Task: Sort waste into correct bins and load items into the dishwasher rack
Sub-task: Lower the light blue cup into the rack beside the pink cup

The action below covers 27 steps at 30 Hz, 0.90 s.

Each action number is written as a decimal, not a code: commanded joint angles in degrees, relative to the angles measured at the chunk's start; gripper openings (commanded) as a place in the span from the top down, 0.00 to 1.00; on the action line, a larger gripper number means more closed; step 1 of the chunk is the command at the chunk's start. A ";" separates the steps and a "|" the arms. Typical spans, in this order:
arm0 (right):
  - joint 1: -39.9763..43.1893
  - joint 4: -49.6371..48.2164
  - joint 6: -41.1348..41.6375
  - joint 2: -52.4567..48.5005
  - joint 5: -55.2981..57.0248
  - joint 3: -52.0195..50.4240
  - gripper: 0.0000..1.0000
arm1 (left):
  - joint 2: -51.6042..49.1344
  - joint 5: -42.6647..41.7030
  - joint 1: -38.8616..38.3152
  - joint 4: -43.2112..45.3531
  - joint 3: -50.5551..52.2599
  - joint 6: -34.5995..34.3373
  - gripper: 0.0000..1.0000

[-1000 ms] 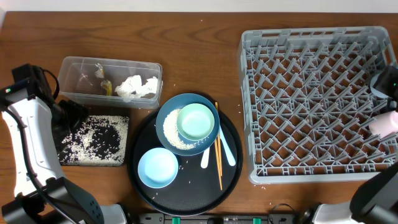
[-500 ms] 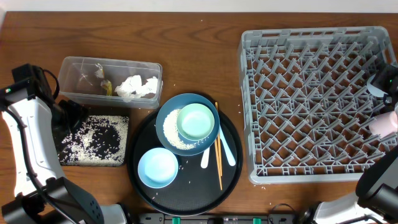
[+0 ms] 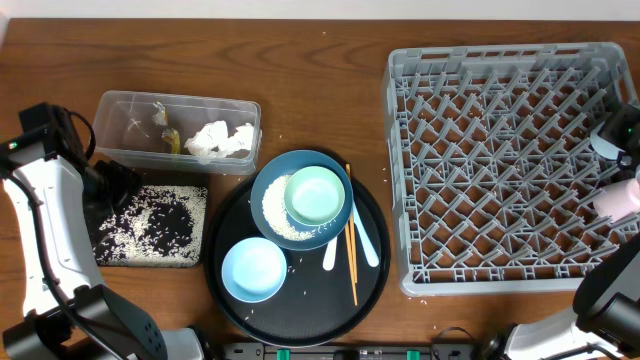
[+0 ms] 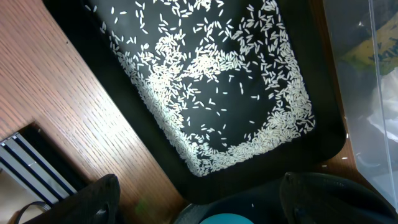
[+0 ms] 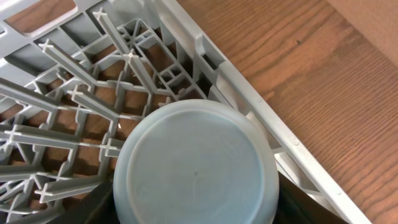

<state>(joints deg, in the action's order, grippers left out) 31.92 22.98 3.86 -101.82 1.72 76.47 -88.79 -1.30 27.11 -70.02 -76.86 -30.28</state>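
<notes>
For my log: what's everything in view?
rack: one, light grey, right
cups: two, one pale blue, one pink, rack's right edge
round tray: one, black, centre
dish: one, dark blue, round tray
green bowl: one, pale, in dish
blue bowl: one, light, round tray
spoons: two, white, round tray
chopsticks: pair, wooden, round tray
tub: one, clear, upper left, with napkins, wrappers
flat tray: one, black, left, under rice
left fingers: open, over flat tray
right fingers: closed on pale blue cup

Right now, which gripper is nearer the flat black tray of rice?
Left. The left gripper hovers open beside the tray; the right gripper holds a cup at the rack, far from it.
</notes>
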 commanded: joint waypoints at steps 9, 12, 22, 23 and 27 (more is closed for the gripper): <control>1.57 -0.22 -0.50 -1.77 4.09 -0.37 0.64 | 0.92 0.33 0.20 -0.22 -0.24 -1.07 0.16; 1.55 0.15 -0.50 -1.79 4.07 -0.37 0.64 | 0.92 0.33 0.20 -0.22 -0.24 -1.07 0.16; 1.53 -0.37 -0.48 -1.79 3.76 -0.37 0.59 | 0.92 0.33 0.20 -0.22 -0.24 -1.07 0.16; 1.49 -0.57 -0.48 -1.79 3.78 -0.37 0.59 | 0.92 0.33 0.20 -0.22 -0.24 -1.07 0.16; 1.44 -1.57 -0.48 -1.79 3.56 -0.37 0.59 | 0.92 0.33 0.20 -0.22 -0.24 -1.09 0.16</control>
<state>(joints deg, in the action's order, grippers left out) 32.53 21.45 3.73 -102.37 3.31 76.44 -88.79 -1.30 27.11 -70.06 -76.86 -30.30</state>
